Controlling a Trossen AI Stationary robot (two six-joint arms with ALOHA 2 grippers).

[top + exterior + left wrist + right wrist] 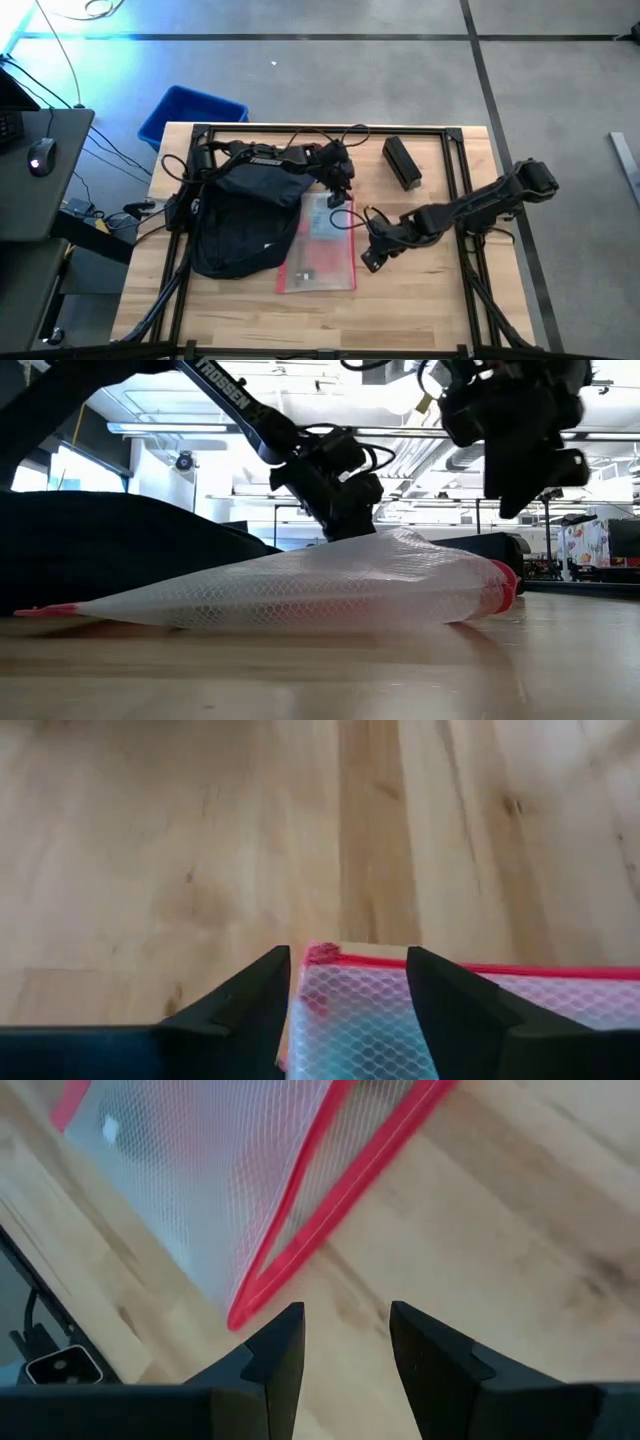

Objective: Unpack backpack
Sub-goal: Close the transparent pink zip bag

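One mesh pouch (322, 243) (red-edged), one backpack (243, 222), two grippers.

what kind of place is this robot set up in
Probably a robotics lab or workshop: a wooden table with two robot arms on bare concrete floor, a computer desk with a mouse alongside, and exposed ceiling ducts.

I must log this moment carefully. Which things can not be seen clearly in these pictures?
- Backpack inside: high view, covered by its own fabric.
- Pouch contents: all views, blurred by the mesh.
- Box: low view, behind the pouch.
- Bin: high view, partly behind the table.
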